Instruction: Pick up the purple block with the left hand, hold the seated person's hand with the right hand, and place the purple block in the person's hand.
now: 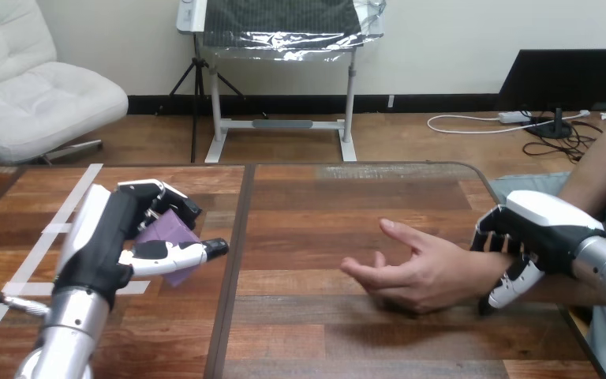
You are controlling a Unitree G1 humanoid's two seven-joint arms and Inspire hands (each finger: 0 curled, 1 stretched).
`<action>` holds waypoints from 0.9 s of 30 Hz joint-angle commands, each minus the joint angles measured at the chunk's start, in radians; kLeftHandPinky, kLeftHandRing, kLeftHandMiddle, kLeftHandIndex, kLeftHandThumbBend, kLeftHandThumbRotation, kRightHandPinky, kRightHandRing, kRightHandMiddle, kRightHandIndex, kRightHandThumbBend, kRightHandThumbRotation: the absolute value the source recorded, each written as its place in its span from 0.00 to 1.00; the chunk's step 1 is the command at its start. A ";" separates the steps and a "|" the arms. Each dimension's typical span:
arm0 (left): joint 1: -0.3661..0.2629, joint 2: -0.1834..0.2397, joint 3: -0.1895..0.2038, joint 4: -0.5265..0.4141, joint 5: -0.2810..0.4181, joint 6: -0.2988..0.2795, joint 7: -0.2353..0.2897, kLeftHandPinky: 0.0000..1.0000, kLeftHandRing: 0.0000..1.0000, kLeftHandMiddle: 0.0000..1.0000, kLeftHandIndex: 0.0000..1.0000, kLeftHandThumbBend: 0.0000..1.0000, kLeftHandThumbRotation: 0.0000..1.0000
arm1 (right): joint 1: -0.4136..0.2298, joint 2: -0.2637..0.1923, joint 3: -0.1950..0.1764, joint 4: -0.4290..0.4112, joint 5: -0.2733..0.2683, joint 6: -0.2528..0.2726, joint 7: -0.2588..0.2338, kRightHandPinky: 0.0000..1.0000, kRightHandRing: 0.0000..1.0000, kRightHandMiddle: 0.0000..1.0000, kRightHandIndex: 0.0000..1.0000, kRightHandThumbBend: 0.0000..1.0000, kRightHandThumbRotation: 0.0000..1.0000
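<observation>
Pinching the purple block (170,230), the left robot hand (115,237) sits well left of the person's hand (426,273). The right robot hand (548,229) clasps the wrist (483,265).

The left hand (114,241) and right hand (548,229) were black, with white back shells and black-and-white jointed fingers (513,286); their forearms (67,328) were smooth silver cylinders.

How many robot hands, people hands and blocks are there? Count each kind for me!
Black-and-white robot hands: 2, the left hand and the right hand
Person's hand, fingers loosely curled: 1
Flat purple block, pinched in the left hand: 1
Total: 4
</observation>
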 commanded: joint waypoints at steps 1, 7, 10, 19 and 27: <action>-0.134 -0.010 -0.016 0.062 -0.007 -0.027 0.011 0.26 0.32 0.40 0.46 0.64 0.00 | 0.031 0.034 -0.016 -0.018 0.033 0.005 0.014 0.33 0.40 0.48 0.51 0.86 0.01; -0.185 -0.022 -0.027 0.141 -0.004 -0.036 0.021 0.25 0.32 0.40 0.46 0.65 0.00 | 0.031 0.031 -0.021 -0.055 0.039 0.024 0.026 0.36 0.42 0.49 0.52 0.86 0.02; -0.210 -0.027 -0.033 0.182 -0.010 -0.045 0.023 0.25 0.32 0.40 0.47 0.65 0.00 | 0.033 0.032 -0.025 -0.073 0.045 0.028 0.031 0.36 0.42 0.49 0.52 0.86 0.02; -0.286 -0.045 -0.049 0.299 -0.009 -0.058 0.029 0.28 0.35 0.42 0.47 0.64 0.00 | 0.043 0.032 -0.033 -0.126 0.052 0.040 0.054 0.35 0.41 0.47 0.51 0.87 0.04; -0.344 -0.058 -0.065 0.386 -0.003 -0.079 0.030 0.27 0.34 0.43 0.48 0.64 0.00 | 0.056 0.035 -0.042 -0.166 0.058 0.050 0.068 0.33 0.39 0.46 0.51 0.88 0.03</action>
